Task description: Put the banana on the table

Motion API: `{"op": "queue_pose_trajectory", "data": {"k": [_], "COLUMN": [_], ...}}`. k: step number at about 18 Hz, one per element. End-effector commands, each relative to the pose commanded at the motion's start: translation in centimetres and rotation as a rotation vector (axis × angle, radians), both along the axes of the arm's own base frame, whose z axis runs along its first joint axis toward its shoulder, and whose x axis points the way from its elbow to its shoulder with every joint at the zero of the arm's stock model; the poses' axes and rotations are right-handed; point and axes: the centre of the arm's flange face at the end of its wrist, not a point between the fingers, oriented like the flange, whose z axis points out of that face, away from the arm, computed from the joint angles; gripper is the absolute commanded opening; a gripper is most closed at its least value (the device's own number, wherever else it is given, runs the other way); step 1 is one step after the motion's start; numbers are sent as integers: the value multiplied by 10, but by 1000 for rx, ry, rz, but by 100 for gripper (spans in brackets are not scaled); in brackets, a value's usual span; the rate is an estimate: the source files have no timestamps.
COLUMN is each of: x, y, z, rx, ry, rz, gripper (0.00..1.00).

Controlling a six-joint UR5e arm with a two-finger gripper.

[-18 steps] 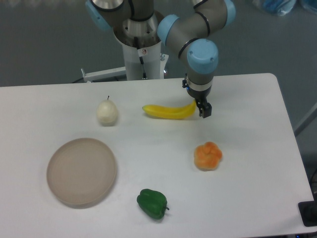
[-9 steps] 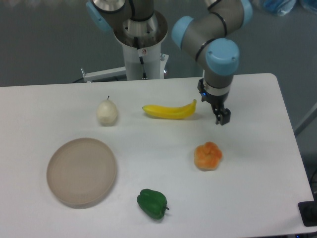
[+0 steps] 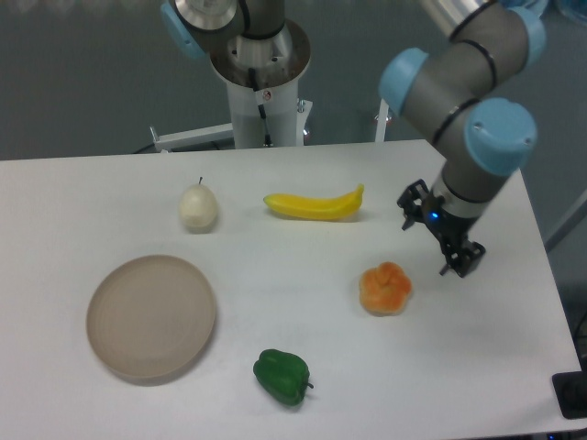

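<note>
A glossy bright-yellow curved banana (image 3: 314,204), a pale cream pear-like fruit (image 3: 198,208), a lumpy orange fruit (image 3: 385,288), a dark green pepper (image 3: 282,375) and a round beige plate (image 3: 151,316) are shown on the plain matte white bench (image 3: 83,211), with a black claw (image 3: 461,260) on the grey, blue-capped arm (image 3: 459,82).

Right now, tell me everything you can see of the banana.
The banana is smooth, glossy and bright yellow, long and gently curved, lying flat on the white table near the far edge, its upturned tip pointing to the right in the picture. It looks whole. Only the tabletop touches it; the gripper is well clear, off toward the orange fruit.
</note>
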Motion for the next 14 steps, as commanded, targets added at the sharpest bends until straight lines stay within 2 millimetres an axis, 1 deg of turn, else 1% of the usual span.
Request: {"op": "queue_pose_trajectory", "data": {"k": [2,6,14], "x": [-11,-24,-27], "y": [2,10,14], "z": [-4,-21,-31], "rx": [1,-9,-16], "ry": [3,1,-5], "rz": [8,7,9], "gripper": [100,100,100]}}
